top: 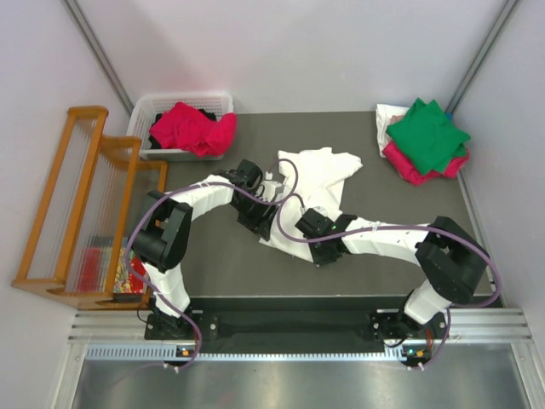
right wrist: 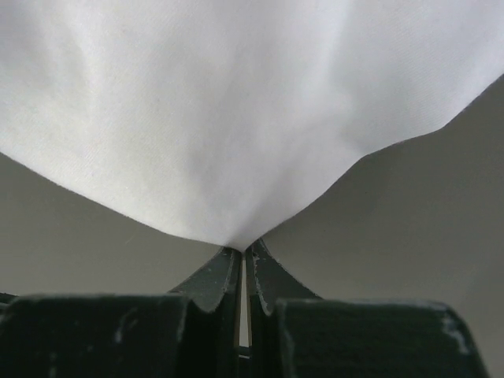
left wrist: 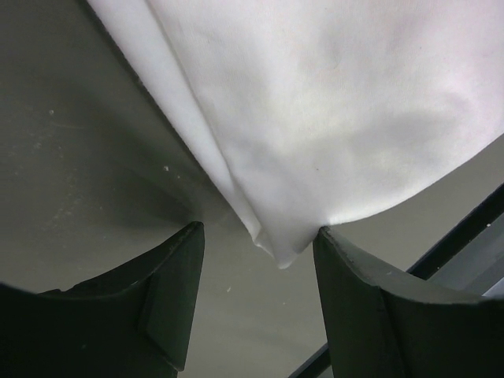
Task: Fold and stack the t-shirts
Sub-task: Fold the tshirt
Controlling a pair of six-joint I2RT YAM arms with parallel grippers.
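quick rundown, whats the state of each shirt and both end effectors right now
white t-shirt, unfolded and rumpled, one edge pinched
left end effector, open, a shirt corner between its fingers
right end effector, shut on the white t-shirt
green t-shirt, folded, top of the far-right stack
stacked crimson-pink t-shirt, folded, under the green one
unfolded crimson-pink t-shirt, crumpled in the basket

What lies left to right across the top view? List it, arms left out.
In order: rack → basket with a pink shirt in it → white shirt → green shirt at the far right.
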